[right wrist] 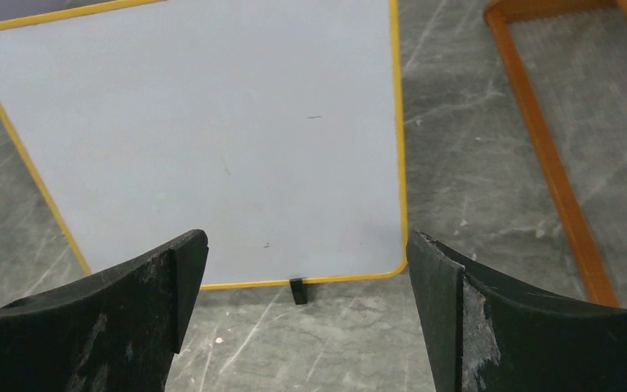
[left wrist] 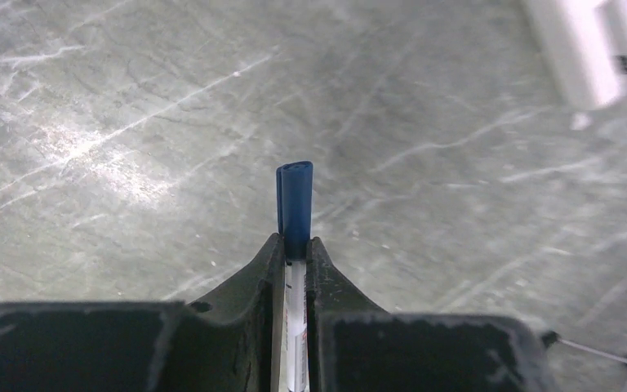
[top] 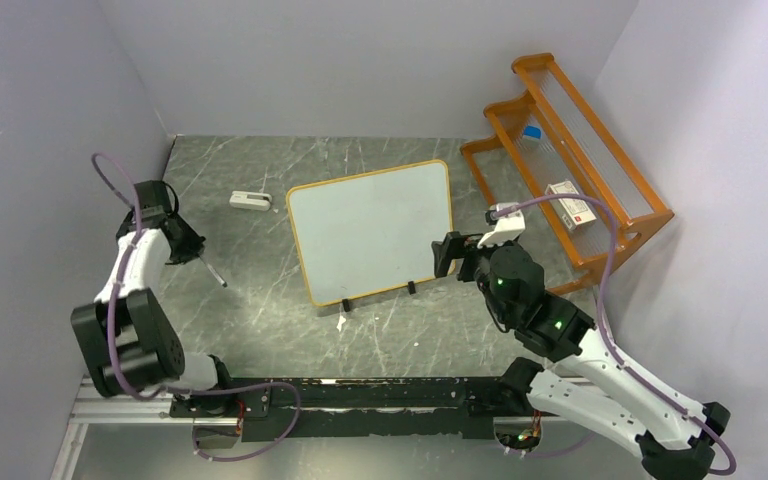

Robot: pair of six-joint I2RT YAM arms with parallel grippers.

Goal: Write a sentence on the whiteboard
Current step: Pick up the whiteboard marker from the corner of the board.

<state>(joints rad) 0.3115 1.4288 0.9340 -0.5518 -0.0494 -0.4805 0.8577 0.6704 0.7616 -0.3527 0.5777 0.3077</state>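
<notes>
The grey marbled table [top: 260, 330] carries the whiteboard [top: 370, 228] at its middle, turned slightly askew, with its two small black feet on the near edge. The white face shows only a few faint specks. An orange wooden rack [top: 600, 160] stands to the right of it, against the wall, holding a small box [top: 572, 205]. The right gripper [top: 447, 255] hovers just off the board's near right corner, its jaws spread wide with nothing between them. The left gripper [top: 188, 250] is well to the left of the board, clamped on a marker [left wrist: 295, 204] whose blue end juts past the fingertips. A small white stapler [top: 250, 200] lies left of the board's far corner
</notes>
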